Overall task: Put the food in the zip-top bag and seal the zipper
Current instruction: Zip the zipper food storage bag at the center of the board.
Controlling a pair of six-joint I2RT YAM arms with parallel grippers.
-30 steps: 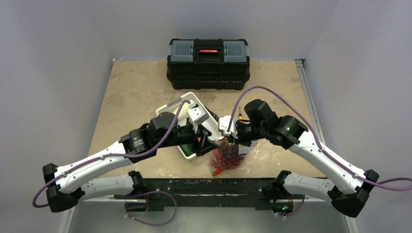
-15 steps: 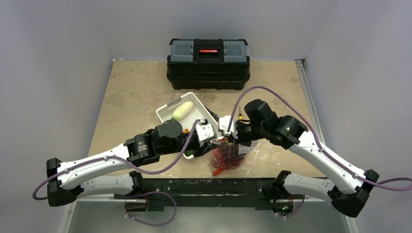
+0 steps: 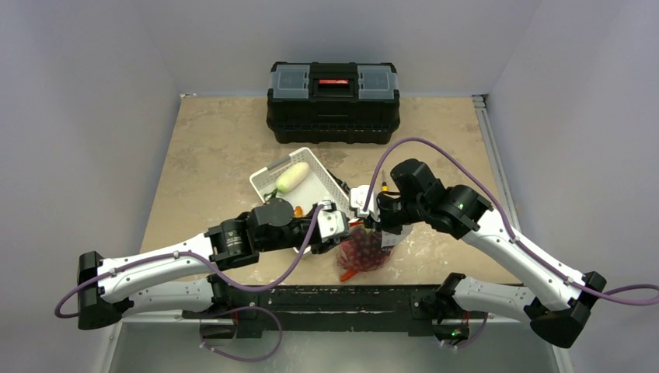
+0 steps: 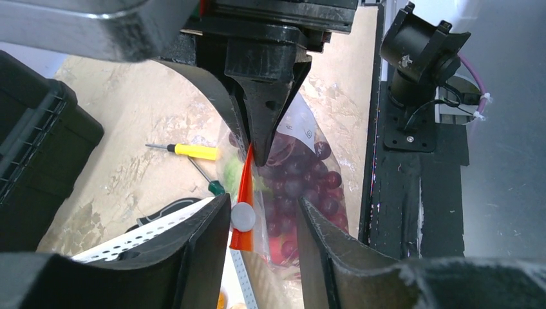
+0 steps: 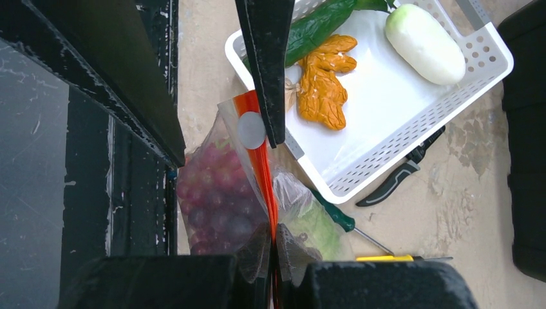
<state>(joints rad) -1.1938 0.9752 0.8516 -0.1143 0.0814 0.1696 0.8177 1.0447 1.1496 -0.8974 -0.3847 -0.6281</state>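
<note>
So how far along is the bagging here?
Done: grapes sit in the zip-top bag. In hand: the right pincer is shut on the zipper, the left pincer open astride it. Left: cucumber, orange chunk and white oblong lie in the white basket, unbagged; then sealing.

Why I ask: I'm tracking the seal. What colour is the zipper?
The zipper is orange-red, with a pale round disc on it; the right wrist view shows it best.

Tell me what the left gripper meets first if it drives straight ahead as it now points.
The zipper and its white slider, which sit between the left gripper's open fingers; further on, probably the right gripper, shut on that strip. Depth is hard to judge.
</note>
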